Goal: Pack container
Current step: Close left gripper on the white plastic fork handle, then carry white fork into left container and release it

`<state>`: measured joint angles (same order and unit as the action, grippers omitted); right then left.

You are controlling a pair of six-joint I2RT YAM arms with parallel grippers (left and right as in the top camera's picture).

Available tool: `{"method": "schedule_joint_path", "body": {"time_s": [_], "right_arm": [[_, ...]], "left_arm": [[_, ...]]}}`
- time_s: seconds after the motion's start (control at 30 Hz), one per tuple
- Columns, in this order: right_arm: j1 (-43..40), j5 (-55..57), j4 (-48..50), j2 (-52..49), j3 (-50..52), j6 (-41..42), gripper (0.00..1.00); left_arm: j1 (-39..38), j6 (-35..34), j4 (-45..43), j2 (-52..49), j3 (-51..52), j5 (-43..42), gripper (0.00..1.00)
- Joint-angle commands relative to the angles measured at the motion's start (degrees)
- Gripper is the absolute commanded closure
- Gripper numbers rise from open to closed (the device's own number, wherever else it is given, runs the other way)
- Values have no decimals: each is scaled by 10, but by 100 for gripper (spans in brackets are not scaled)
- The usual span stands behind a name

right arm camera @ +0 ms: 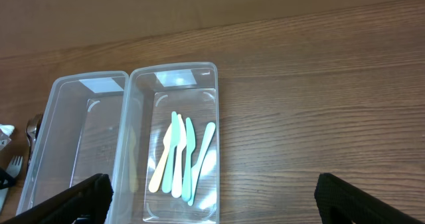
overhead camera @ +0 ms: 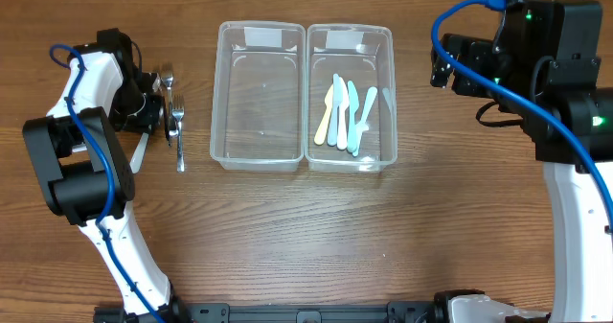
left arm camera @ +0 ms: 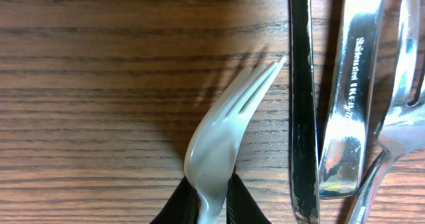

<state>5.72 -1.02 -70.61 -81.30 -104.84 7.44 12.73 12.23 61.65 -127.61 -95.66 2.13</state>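
Note:
A pale plastic fork [left arm camera: 222, 141] lies tines-up on the wood in the left wrist view. My left gripper [left arm camera: 212, 207] is shut on its neck, one black finger on each side. Overhead, that gripper [overhead camera: 148, 122] sits at the left of the table beside a pile of metal cutlery [overhead camera: 172, 112]. Two clear containers stand side by side: the left one [overhead camera: 222, 93] is empty, and the right one [overhead camera: 388, 93] holds several pastel plastic utensils [overhead camera: 345, 117]. My right gripper [overhead camera: 442, 66] hovers to the right of them, open, with nothing in it [right arm camera: 209, 201].
A metal knife [left arm camera: 302, 104], a spoon handle [left arm camera: 348, 98] and a metal fork [left arm camera: 402, 111] lie close to the right of the plastic fork. Both containers [right arm camera: 73, 151] show from the right wrist, with bare wood to their right.

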Motion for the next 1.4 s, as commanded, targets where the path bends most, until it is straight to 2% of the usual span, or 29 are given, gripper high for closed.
{"method": "schedule_joint_path", "body": {"time_s": [0.0, 0.2, 0.37, 0.6, 0.77, 0.87, 0.93, 1.0, 1.13, 1.23, 1.3, 1.37], "right_arm": [[-2, 10, 2, 0, -2, -2, 0], [-2, 10, 2, 0, -2, -2, 0], [-2, 10, 2, 0, -2, -2, 0], [-2, 10, 2, 0, -2, -2, 0], [-2, 10, 2, 0, -2, -2, 0], [-2, 10, 2, 0, -2, -2, 0], [-2, 10, 2, 0, -2, -2, 0], [-2, 10, 2, 0, -2, -2, 0], [-2, 10, 2, 0, -2, -2, 0], [-2, 10, 2, 0, -2, -2, 0], [-2, 10, 2, 0, -2, -2, 0], [-2, 10, 2, 0, -2, -2, 0]], "left_arm": [[0, -13, -2, -46, 12, 8, 96], [-1, -53, 60, -31, -30, 4, 96], [-6, -55, 118, 6, -84, -52, 96], [-19, -63, 133, 101, -96, -77, 96], [-50, -63, 140, 193, -96, -189, 96], [-88, -85, 124, 238, -96, -232, 96], [-115, -107, 109, 253, -96, -226, 96], [-160, -164, 80, 256, -95, -198, 96], [-229, -216, 21, 218, -91, -180, 96], [-262, -229, -13, 180, -91, -172, 96], [-280, -242, -26, 155, -91, -154, 94], [-290, -249, -33, 138, -91, -150, 88]]}}
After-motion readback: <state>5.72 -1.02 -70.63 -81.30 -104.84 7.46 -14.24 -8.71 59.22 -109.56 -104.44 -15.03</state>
